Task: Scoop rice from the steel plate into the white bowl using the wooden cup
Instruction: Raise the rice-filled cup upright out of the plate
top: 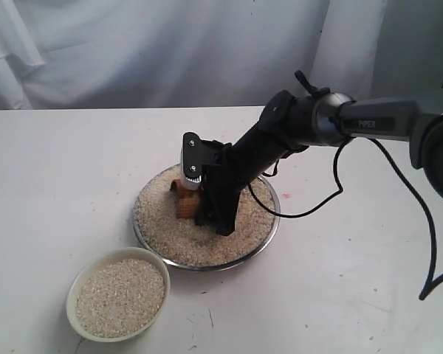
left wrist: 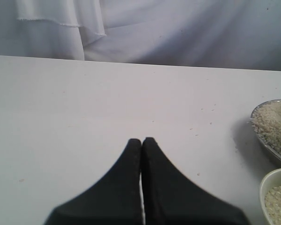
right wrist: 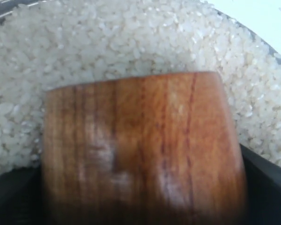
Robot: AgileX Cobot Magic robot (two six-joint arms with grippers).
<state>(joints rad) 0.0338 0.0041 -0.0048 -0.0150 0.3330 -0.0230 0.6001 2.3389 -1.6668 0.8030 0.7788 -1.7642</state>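
The steel plate (top: 269, 232) sits mid-table, covered with rice (top: 170, 228). My right gripper (top: 196, 203) reaches down into it, shut on the wooden cup (top: 183, 200). The cup (right wrist: 143, 150) fills the right wrist view, its mouth pushed into the rice (right wrist: 107, 42), with dark fingers (right wrist: 264, 187) on either side. The white bowl (top: 77, 284) stands in front of the plate to the left, nearly full of rice (top: 120, 296). My left gripper (left wrist: 141, 140) is shut on nothing above bare table, with the plate's rim (left wrist: 264, 143) and the bowl (left wrist: 267, 180) at that view's edge. The left arm is absent from the exterior view.
A white cloth backdrop (top: 170, 51) hangs behind the table (top: 52, 177). A black cable (top: 399, 177) trails from the right arm over the table's right side. A few stray grains (top: 199, 291) lie beside the bowl.
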